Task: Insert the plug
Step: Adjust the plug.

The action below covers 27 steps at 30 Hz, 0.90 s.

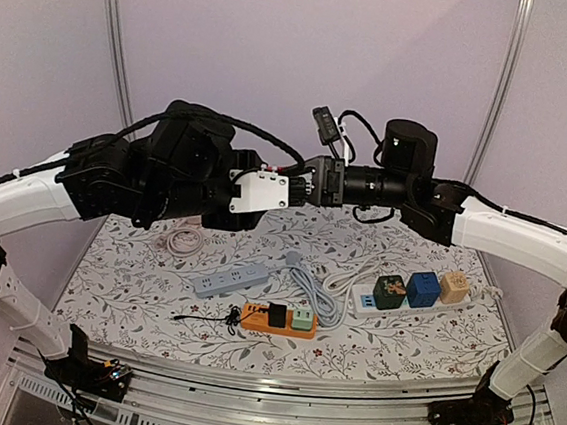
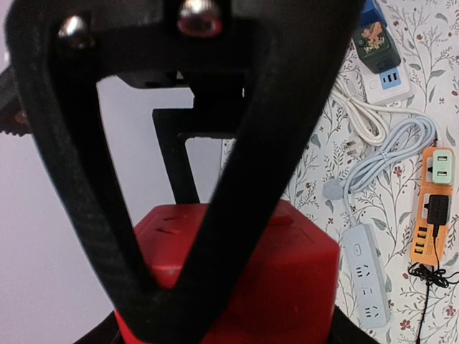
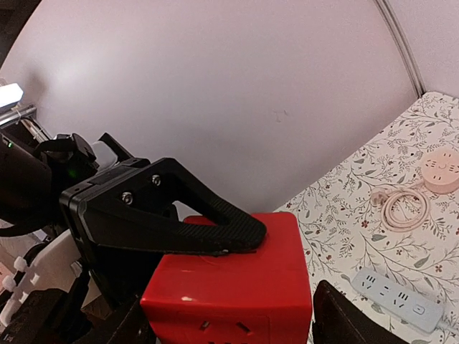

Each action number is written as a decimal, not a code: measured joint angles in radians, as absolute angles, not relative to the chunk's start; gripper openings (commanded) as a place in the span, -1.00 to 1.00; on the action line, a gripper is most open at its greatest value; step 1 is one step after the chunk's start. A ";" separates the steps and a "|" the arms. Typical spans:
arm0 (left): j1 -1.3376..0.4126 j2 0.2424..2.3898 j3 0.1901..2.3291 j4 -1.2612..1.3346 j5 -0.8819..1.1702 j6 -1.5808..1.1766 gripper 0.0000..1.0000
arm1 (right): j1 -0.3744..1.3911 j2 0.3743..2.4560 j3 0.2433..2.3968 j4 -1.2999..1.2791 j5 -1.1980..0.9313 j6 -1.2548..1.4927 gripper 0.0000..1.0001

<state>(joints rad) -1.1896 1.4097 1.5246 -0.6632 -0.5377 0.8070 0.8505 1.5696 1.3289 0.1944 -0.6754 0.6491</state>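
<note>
The plug is a red cube [image 3: 237, 279], held in mid-air high over the table between the two arms. My left gripper [image 2: 226, 319] is shut on the red cube [image 2: 301, 272]; one of its fingers [image 3: 208, 222] lies flat on the cube's top in the right wrist view. My right gripper [image 3: 237, 326] straddles the same cube from the opposite side, turned a quarter turn to the left one. One of its fingers [image 2: 237, 179] crosses the cube's face, while a thin gap shows at the other. In the top view the two grippers [image 1: 301, 187] meet and hide the cube.
On the floral table lie a white power strip [image 1: 365, 303] carrying green, blue and tan cubes, a grey strip [image 1: 227, 280], an orange strip [image 1: 253, 318] with a black and a green adapter, a pink round socket [image 1: 183, 238] and coiled cables [image 1: 321, 296].
</note>
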 measured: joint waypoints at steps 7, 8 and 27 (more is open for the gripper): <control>-1.189 1.409 1.499 -0.653 -0.535 0.780 -1.00 | 0.870 1.642 1.354 0.218 -0.720 0.656 0.05; -1.189 1.409 1.497 -0.653 -0.535 0.772 -1.00 | 0.871 1.642 1.354 0.218 -0.718 0.647 -0.18; -1.148 1.250 1.419 -0.686 -0.451 0.667 0.99 | 0.841 1.677 1.614 -0.247 -0.720 0.305 -1.00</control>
<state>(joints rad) -1.1484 1.2503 1.4185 -0.6857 -0.4511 0.6674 0.8410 1.6772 1.6138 -0.2466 -0.7200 0.3054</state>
